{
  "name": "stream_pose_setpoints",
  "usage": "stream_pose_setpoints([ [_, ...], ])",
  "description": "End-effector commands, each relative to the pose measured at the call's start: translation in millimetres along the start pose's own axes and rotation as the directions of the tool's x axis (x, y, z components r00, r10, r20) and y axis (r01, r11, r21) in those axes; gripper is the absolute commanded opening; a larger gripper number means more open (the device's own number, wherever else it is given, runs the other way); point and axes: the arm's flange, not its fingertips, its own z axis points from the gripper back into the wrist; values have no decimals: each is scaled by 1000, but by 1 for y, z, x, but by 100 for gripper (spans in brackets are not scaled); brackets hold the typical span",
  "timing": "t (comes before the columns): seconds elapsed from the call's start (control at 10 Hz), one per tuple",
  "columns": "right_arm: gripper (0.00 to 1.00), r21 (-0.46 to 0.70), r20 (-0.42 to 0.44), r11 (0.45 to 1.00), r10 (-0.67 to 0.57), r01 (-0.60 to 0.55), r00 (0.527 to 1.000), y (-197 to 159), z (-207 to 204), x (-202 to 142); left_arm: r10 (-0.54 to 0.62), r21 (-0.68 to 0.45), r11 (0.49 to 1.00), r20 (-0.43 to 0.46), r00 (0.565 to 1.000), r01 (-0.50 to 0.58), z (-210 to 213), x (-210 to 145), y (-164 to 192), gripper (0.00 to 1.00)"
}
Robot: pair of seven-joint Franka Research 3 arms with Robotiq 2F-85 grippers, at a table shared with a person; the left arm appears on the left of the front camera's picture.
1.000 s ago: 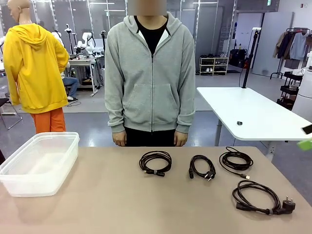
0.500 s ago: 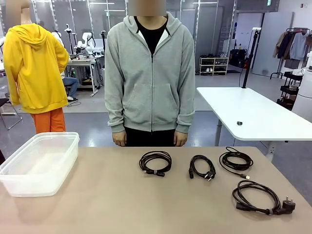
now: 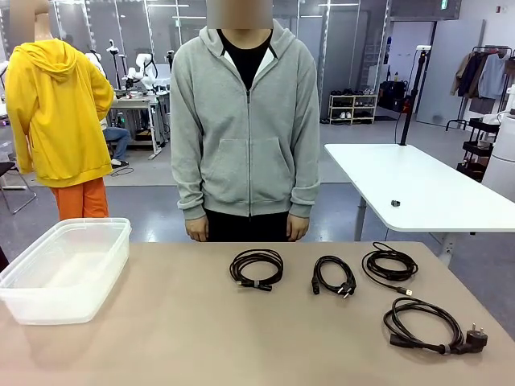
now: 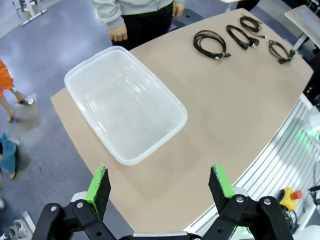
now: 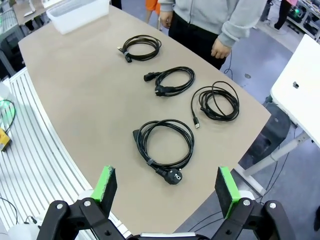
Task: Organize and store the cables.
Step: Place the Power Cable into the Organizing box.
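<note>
The left fingers (image 4: 99, 184) hang high, short of the near side of the clear bin (image 3: 72, 299), spread wide and gripping nothing. The right fingers (image 5: 106, 186) are spread just as wide and just as empty, well to the right of the bin and short of the cables. By my reading the task stands at its first step: the bin is empty and all four cables lie out on the tabletop (image 3: 161, 346), each in its own loop, none touching another. Nearest, and farthest from the bin, lies the plug coil (image 3: 430, 326) with its round plug. Beyond it, in a row running back toward the bin, lie the thin coil (image 3: 389, 264), the short coil (image 3: 333, 275) and the bin-side coil (image 3: 256, 268), which is closest to the bin yet well apart from it. The next move probably calls for one arm to come down on a coil and close across several strands at once, so the loop lifts as a bundle. It would then carry the coil across and over the bin's rim. The tabletop between coils and bin is bare, so little blocks that path, though loose plug ends may drag or snag. The person (image 3: 245, 121) stands at the far edge, right of the bin, hands (image 3: 195, 229) hanging just behind the bin-side coil, where they could hamper a reach. Farther off, right of the bin, stands a white table (image 3: 418, 185)
</note>
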Motion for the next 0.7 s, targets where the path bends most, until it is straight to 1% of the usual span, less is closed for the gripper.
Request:
stream_pose_setpoints([
  [0.0, 100, -16, 11, 999, -29, 29, 1000, 1, 9, -5, -63, 16, 998, 46, 997, 62, -2, -11, -5, 100],
  [0.1, 100, -26, 8, 998, -52, 52, 999, -2, 11, -5, -68, 9, 998, 55, 996, 67, -4, -14, -6, 100],
  [0.3, 100, -17, 4, 997, -79, 79, 997, -6, 4, 0, -65, -7, 998, 29, 997, 66, -15, -15, -8, 100],
  [0.4, 100, -36, 8, 999, -40, 40, 999, -4, 12, -7, -50, -5, 999, 11, 999, 50, -2, -8, -6, 100],
  [0.6, 100, -36, 8, 999, -40, 40, 999, -4, 12, -7, -50, -5, 999, 11, 999, 50, -2, -8, -6, 100],
])
